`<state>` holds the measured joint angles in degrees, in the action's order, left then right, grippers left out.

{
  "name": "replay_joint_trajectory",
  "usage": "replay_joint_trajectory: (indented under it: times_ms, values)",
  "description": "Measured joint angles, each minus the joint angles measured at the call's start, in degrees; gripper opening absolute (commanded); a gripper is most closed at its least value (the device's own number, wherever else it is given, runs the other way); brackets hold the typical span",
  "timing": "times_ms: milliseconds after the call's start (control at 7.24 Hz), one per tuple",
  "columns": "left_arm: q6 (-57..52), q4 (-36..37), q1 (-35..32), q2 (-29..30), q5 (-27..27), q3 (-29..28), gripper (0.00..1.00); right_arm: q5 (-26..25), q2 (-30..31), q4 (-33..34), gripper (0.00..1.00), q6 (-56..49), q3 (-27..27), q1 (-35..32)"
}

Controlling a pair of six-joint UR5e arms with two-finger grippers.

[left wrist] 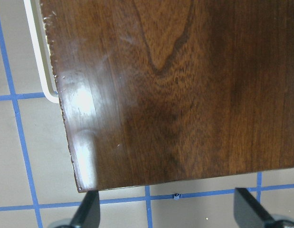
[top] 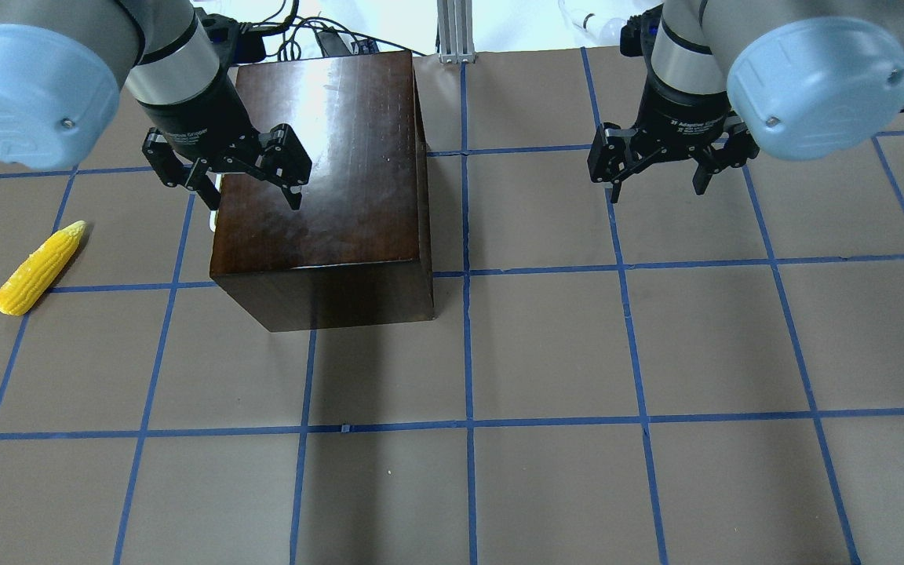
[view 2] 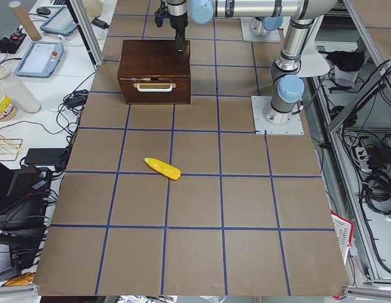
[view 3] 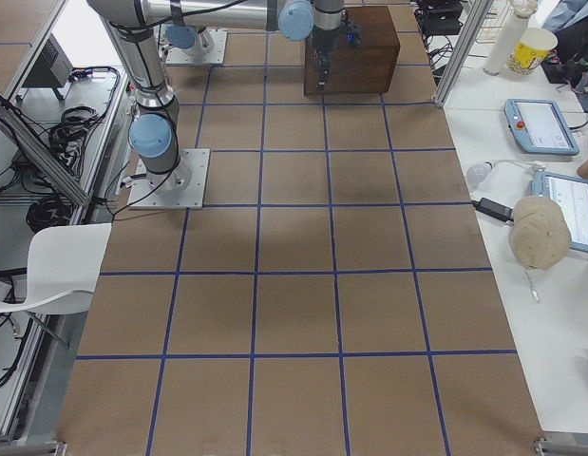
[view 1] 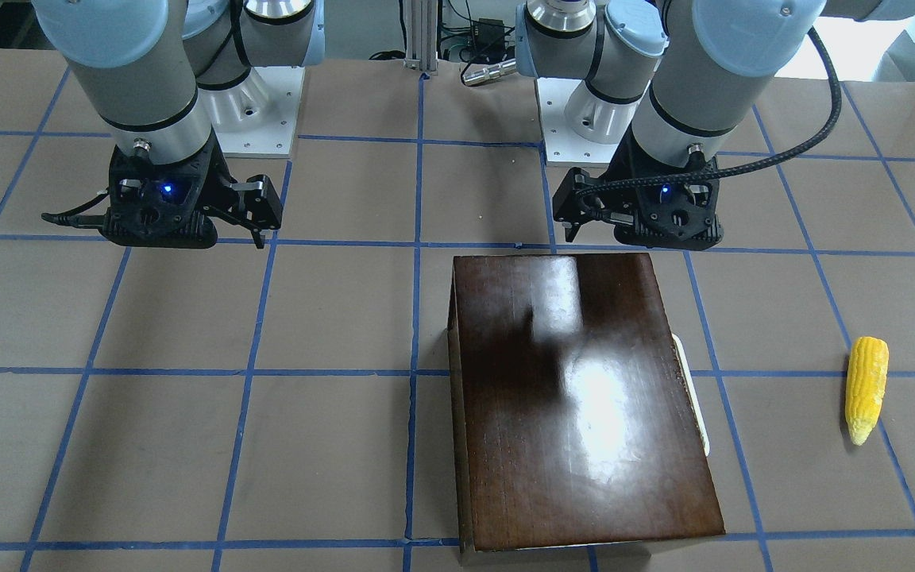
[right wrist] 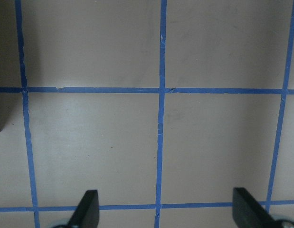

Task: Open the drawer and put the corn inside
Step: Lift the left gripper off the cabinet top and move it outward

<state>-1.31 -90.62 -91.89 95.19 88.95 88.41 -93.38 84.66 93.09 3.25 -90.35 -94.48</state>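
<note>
The glossy dark brown box [top: 326, 173] stands on the table, its drawer shut. The drawer's thin white handle [view 1: 692, 397] faces the robot's left and also shows in the exterior left view [view 2: 152, 87] and the left wrist view [left wrist: 40, 61]. The yellow corn [top: 38, 267] lies on the table beyond the handle side, apart from the box, and shows in the front view [view 1: 865, 389]. My left gripper [top: 254, 200] is open and empty, hovering above the box top near its handle-side edge [left wrist: 175, 85]. My right gripper [top: 656, 192] is open and empty above bare table.
The table is brown with a grid of blue tape lines [top: 468, 424]. The arms' white base plates [view 1: 259, 111] sit at the robot's side. Cables and an aluminium post [top: 452, 31] stand just beyond the box's far end. Side desks hold tablets [view 3: 540, 123].
</note>
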Motion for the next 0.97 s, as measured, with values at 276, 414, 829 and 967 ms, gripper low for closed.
replay_joint_trajectory:
  times_ms: [276, 414, 829, 967]
  values:
    - [-0.1, 0.0, 0.0, -0.1, 0.0, 0.1, 1.00, 0.0, 0.0, 0.0, 1.00, 0.0, 0.0, 0.0]
    - [-0.1, 0.0, 0.0, -0.1, 0.0, 0.1, 1.00, 0.0, 0.0, 0.0, 1.00, 0.0, 0.0, 0.0]
    - [-0.3, 0.0, 0.5, 0.0, 0.0, 0.1, 1.00, 0.0, 0.0, 0.0, 1.00, 0.0, 0.0, 0.0]
    - [-0.3, 0.0, 0.6, 0.0, 0.0, 0.1, 1.00, 0.0, 0.0, 0.1, 1.00, 0.0, 0.0, 0.0]
